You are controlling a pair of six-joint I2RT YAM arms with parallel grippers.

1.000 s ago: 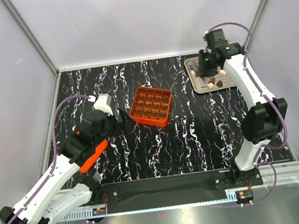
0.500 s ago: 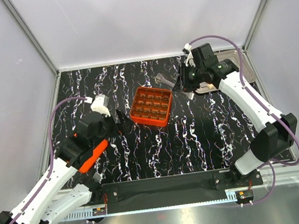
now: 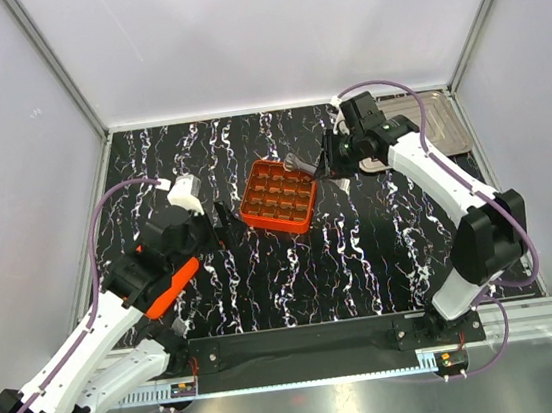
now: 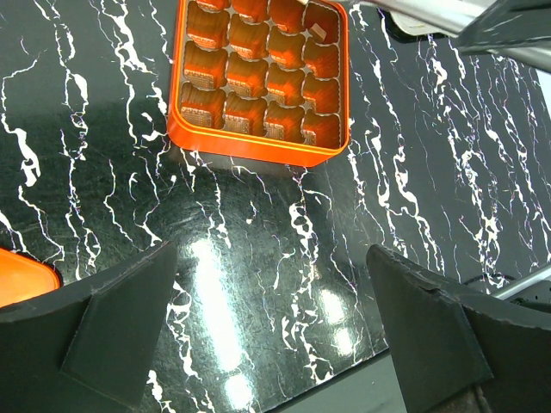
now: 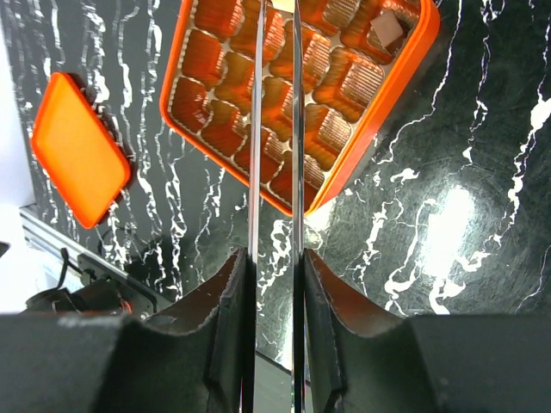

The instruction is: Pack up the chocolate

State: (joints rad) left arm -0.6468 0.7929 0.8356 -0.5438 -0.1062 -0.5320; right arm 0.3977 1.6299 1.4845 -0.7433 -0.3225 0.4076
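right wrist view: right hand (image 5: 275, 267) clenched on metal tweezers (image 5: 258, 129), tips over the orange grid box (image 5: 420, 53); chocolate piece (image 5: 385, 28) between them looks tiny, light, brittle, so pinch its sides gently.

Black marble-pattern tabletop with white veins (image 3: 293, 265) is enclosed on three sides by plain pale grey wall panels (image 3: 265, 36), joined by slanting aluminium corner posts (image 3: 55, 62). Overhead light is recorded as a white glare patch (image 4: 215, 318) between the left gripper's fingers (image 4: 112, 335). A second glare patch (image 5: 448, 228) is noted right of the right gripper's fingers (image 5: 225, 327).
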